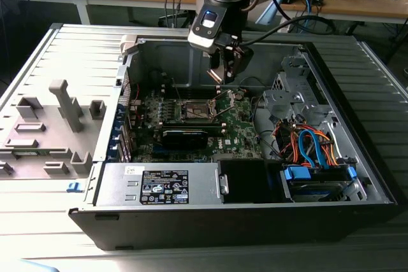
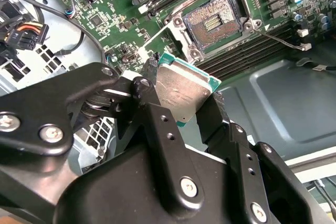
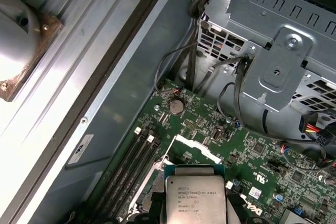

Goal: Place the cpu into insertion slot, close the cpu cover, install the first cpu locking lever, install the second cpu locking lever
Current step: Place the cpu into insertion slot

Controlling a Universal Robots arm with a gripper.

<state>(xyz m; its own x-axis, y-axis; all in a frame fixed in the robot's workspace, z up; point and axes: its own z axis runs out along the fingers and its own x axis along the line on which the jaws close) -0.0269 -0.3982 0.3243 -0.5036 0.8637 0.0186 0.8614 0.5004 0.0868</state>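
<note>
Silvery-grey metal marks the cpu (image 2: 181,90), which is clamped by its opposite edges in the gripper (image 2: 181,98). One black finger (image 2: 157,124) is pressed to each side of the chip. The chip is carried in the air above the green motherboard (image 1: 239,128), inside the opened computer case (image 1: 366,176), and is not yet seated. The step in hand is judged to be the first one, placing the cpu.

The insertion slot (image 2: 215,22) is seen with its dark contact field uncovered inside its silver rim, and nothing is closed over it. The held chip is set apart from it, and no contact between the two is shown. For seating, it is judged that the chip must be brought squarely over the socket, matched to its outline, and kept level so that no corner is caught on the rim.

In the exterior view the gripper (image 1: 226,71) is shown hanging above the board, toward the exterior view's right of the insertion slot (image 1: 194,109), so its height is best judged there. The grasp itself and the open socket are given by the second wrist view. The printed face of the cpu (image 3: 195,198) is shown in the first wrist view, along with the memory slots (image 3: 131,161) and the grey drive cage (image 3: 283,40).
</note>
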